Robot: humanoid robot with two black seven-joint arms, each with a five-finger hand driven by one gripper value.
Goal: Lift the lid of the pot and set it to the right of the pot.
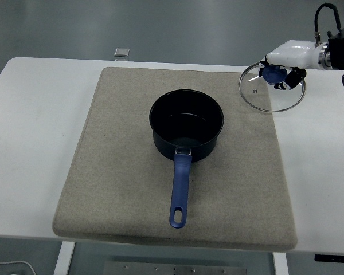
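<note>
A dark blue pot [186, 124] with a long blue handle [180, 192] stands uncovered in the middle of a beige mat [126, 172]. Its glass lid [272, 91] with a blue knob [272, 74] is at the mat's far right corner, low over the mat's edge and the white table, nearly flat. My right hand [282, 74], white with dark fingers, comes in from the right edge and is shut on the knob. Whether the lid touches the surface I cannot tell. My left arm does not show.
A small grey square object [122, 52] lies at the table's far edge, left of centre. White table [318, 154] extends to the right of the mat; the mat's right edge runs just under the lid.
</note>
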